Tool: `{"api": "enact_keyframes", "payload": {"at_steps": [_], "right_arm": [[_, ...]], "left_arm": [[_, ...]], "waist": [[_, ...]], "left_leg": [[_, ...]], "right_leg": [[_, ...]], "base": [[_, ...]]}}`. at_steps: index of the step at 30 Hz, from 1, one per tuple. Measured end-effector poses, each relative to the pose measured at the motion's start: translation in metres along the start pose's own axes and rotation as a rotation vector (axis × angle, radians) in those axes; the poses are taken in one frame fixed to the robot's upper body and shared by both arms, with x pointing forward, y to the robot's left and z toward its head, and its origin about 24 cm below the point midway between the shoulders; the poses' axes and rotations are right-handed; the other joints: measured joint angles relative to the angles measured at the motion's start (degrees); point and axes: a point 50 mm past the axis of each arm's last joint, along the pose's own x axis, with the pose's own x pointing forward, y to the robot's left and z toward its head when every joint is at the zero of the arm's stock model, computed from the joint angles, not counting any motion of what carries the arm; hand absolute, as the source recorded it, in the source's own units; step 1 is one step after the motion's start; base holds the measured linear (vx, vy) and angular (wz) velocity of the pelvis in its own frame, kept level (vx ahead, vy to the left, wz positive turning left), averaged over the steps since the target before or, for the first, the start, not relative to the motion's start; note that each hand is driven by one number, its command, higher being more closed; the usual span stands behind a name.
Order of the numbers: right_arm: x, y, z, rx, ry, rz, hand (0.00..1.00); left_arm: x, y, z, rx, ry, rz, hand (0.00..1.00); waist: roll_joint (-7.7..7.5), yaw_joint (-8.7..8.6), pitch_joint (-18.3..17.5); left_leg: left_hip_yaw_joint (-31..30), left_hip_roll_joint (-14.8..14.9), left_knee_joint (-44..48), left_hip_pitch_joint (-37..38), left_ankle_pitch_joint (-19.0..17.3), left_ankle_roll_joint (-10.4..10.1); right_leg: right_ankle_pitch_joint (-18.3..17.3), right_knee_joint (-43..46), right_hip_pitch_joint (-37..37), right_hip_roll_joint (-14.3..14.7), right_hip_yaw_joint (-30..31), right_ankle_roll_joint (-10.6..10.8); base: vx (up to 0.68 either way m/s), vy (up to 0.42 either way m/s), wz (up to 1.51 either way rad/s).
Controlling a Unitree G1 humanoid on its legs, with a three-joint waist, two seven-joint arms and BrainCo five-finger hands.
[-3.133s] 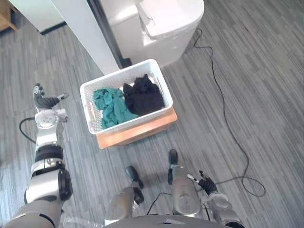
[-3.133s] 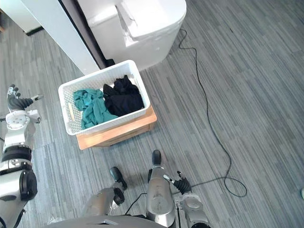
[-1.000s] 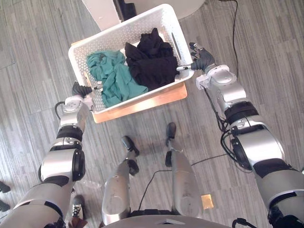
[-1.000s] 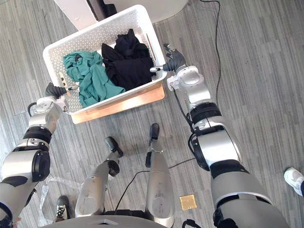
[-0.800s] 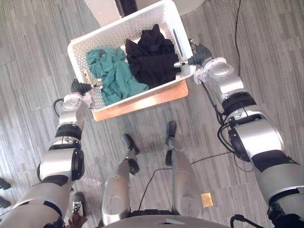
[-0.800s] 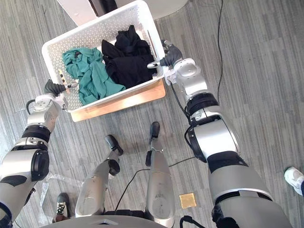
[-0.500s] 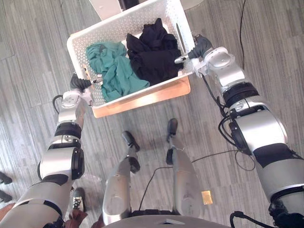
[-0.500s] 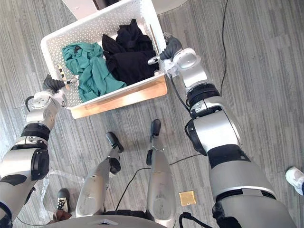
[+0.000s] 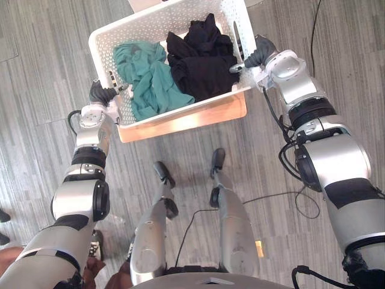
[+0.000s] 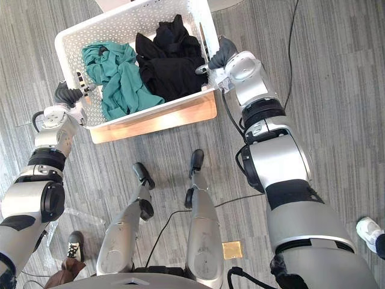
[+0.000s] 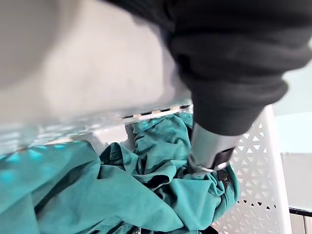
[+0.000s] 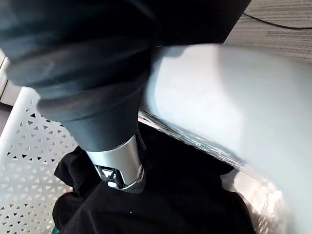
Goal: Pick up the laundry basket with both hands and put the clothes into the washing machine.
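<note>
While a person's white shoe [image 10: 368, 229] shows at the edge of the grey plank floor [image 9: 48, 36] to the robot's right, both arms reach forward to a white laundry basket [image 9: 186, 107] resting on a low wooden stand [image 9: 180, 124]. The left hand [image 9: 98, 93] is clamped on the rim at the basket's left end. Its thumb [image 11: 209, 146] hooks over the edge and down inside, against the teal clothes [image 9: 147, 78], while its fingers lie on the outer side, their tips showing through the handle slot. The right hand [image 9: 260, 53] grips the rim of the right end the same way, its thumb [image 12: 117, 156] inside and touching the black clothes [image 9: 201, 60]. The teal heap fills the basket's left half and the black heap its right half, and the two touch in the middle. Both heaps lie wholly inside the perforated walls, the black one rising towards the far wall.
</note>
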Motion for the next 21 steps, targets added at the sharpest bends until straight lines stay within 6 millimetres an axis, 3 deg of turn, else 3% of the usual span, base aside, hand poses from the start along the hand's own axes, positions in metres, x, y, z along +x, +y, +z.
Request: {"api": "enact_keyframes", "payload": {"at_steps": [7, 12, 15, 18, 21], "right_arm": [[-0.007, -0.007, -0.02, 0.342, -0.027, -0.117, 1.0], [-0.032, 0.013, -0.063, 0.476, -0.027, -0.145, 1.0], [-0.066, 0.035, -0.086, 0.509, -0.069, -0.141, 1.0], [-0.112, 0.053, -0.121, 0.54, -0.039, -0.147, 1.0], [-0.16, 0.064, -0.158, 0.542, 0.053, -0.146, 1.0]], "left_arm": [[-0.008, -0.022, -0.008, -0.019, -0.013, 0.004, 1.0], [-0.048, -0.033, -0.052, -0.099, 0.025, 0.01, 1.0], [-0.079, -0.027, -0.075, -0.173, 0.055, 0.026, 1.0], [-0.109, -0.028, -0.093, -0.219, 0.093, -0.005, 1.0], [-0.135, -0.036, -0.101, -0.228, 0.111, -0.065, 1.0]], "waist": [[0.0, 0.43, 0.0], [0.0, -0.26, 0.0], [-0.03, -1.35, 0.02], [-0.12, -3.23, -0.2], [-0.14, -5.13, -3.81]], "left_leg": [[-0.71, -0.49, -0.04, 0.17, 0.64, 0.57], [-0.81, -1.05, -0.54, 4.47, 0.15, 0.3], [-0.71, -1.05, 0.21, 7.72, -1.21, 0.58], [-0.96, -0.84, 4.02, 11.81, -5.25, 0.88], [-0.92, -0.17, 8.86, 12.66, -9.27, 1.42]], "right_leg": [[-0.03, 0.23, 0.46, -0.63, -0.5, 0.04], [-0.85, 0.03, 4.69, -0.81, -0.4, 0.91], [-1.57, 0.07, 7.91, -0.55, 0.34, 1.28], [-3.11, 0.15, 13.17, -0.18, 1.35, 2.02], [-4.49, 0.09, 15.58, -0.35, 2.35, 2.92]], "base": [[0.03, -0.007, 0.05], [0.08, 0.007, -0.01], [0.13, -0.009, -0.14], [0.11, -0.008, -0.13], [0.1, 0.014, -0.15]]}}
